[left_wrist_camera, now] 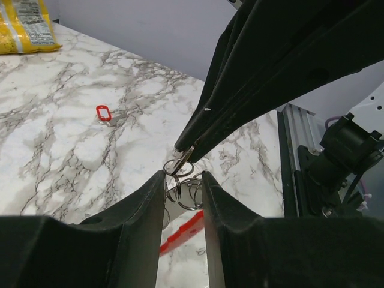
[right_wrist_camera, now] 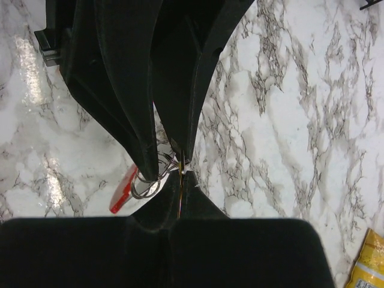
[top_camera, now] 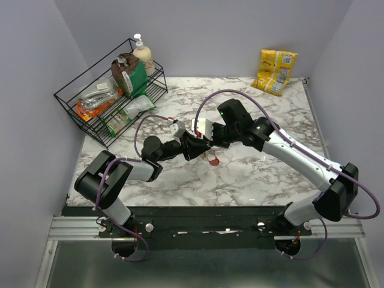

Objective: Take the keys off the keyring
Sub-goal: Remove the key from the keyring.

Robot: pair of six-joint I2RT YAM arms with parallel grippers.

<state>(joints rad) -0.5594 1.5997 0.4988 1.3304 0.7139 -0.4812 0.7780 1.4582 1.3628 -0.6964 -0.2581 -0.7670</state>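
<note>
the left end effector [left_wrist_camera: 183, 177] has its fingers partway apart, and the keyring [left_wrist_camera: 191, 195] hangs in the gap with its wire coils between both pads. i read that as still closing around the ring. the right end effector [right_wrist_camera: 180, 173] is pressed fully together on a thin metal sliver at its very tips, apparently a key [left_wrist_camera: 185, 159] seen edge-on. the two tips meet almost nose to nose, with the right one just above and ahead of the left fingers. a red strap [left_wrist_camera: 180, 238] hangs below the left fingers, off the tabletop [left_wrist_camera: 72, 156]. a red tag [left_wrist_camera: 104, 113] lies alone on the tabletop, well ahead of the left end effector.

the ring looks like light, springy steel wire. it is probably stiff enough to hold its shape but smooth and round, so it is likely to roll or squirt out of flat pads. holding it across its width, as the left is about to, seems the steadiest grip. the strap looks limp and would only swing. the key should be rigid, flat and slick, and is best pinched on the broad faces of its head, close to the hole. it will likely have to be walked round the coil rather than pulled straight, since a hard tug could drag the ring out of the left grip.
</note>
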